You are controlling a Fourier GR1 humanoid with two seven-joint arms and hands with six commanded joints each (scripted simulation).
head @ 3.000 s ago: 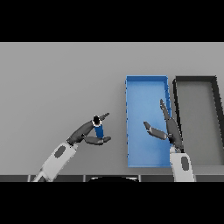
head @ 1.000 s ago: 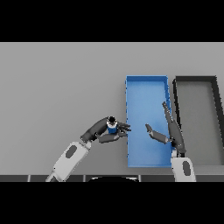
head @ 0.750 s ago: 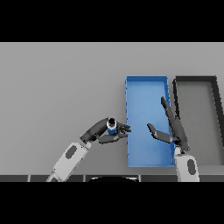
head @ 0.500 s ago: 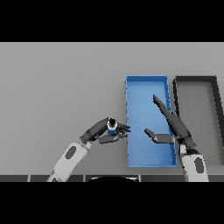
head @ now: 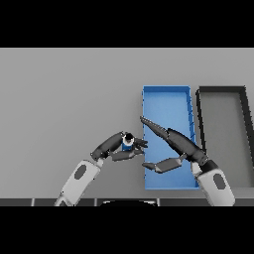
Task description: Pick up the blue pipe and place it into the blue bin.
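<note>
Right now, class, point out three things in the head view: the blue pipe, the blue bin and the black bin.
blue pipe (head: 127,144): head view, on its blue body between the left hand's fingers.
blue bin (head: 166,101): head view, on the bare floor at its far end.
black bin (head: 222,124): head view, on its grey floor.

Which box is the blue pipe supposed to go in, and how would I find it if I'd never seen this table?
Look at the right side of the grey table, where two long boxes lie side by side. The blue bin is the left one of the pair, nearer the left hand that holds the blue pipe. Its neighbour, the dark bin, is black and grey, so colour settles it.
</note>
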